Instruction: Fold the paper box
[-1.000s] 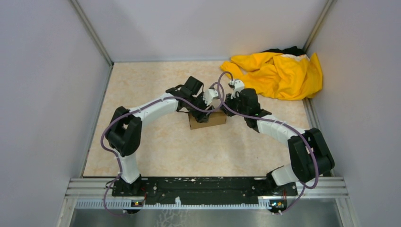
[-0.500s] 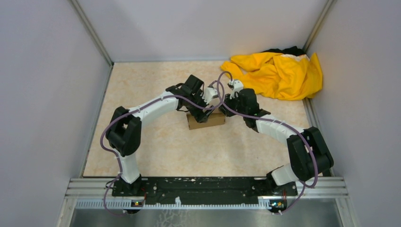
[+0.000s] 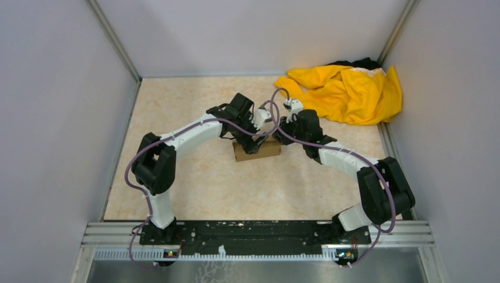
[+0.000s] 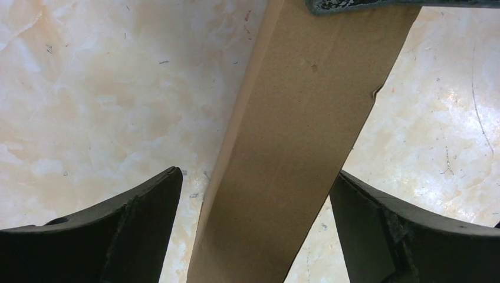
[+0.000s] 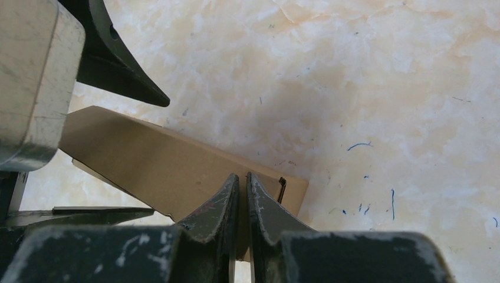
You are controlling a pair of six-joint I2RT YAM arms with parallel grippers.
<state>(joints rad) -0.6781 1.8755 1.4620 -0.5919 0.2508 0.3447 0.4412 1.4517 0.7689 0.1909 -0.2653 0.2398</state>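
Note:
The paper box (image 3: pixel 257 150) is a small brown carton lying on the marbled table mid-scene. My left gripper (image 3: pixel 258 125) hangs over its far side. In the left wrist view the left gripper (image 4: pixel 256 173) is open wide, with the paper box (image 4: pixel 301 147) running between its black fingers (image 4: pixel 135 230) and a gap on the left side only. My right gripper (image 3: pixel 279 127) is at the carton's right end. In the right wrist view the right gripper (image 5: pixel 243 177) is shut, its tips over the top of the paper box (image 5: pixel 147 159) near a slit at that end.
A crumpled yellow cloth (image 3: pixel 345 91) fills the back right corner, with something black (image 3: pixel 359 62) behind it. Grey walls close in the table on the left, back and right. The arms' mounting rail (image 3: pixel 253 233) runs along the near edge.
The left gripper's jaws have spread wider around the carton and its wrist has barely moved. The carton and the right gripper have stayed put.

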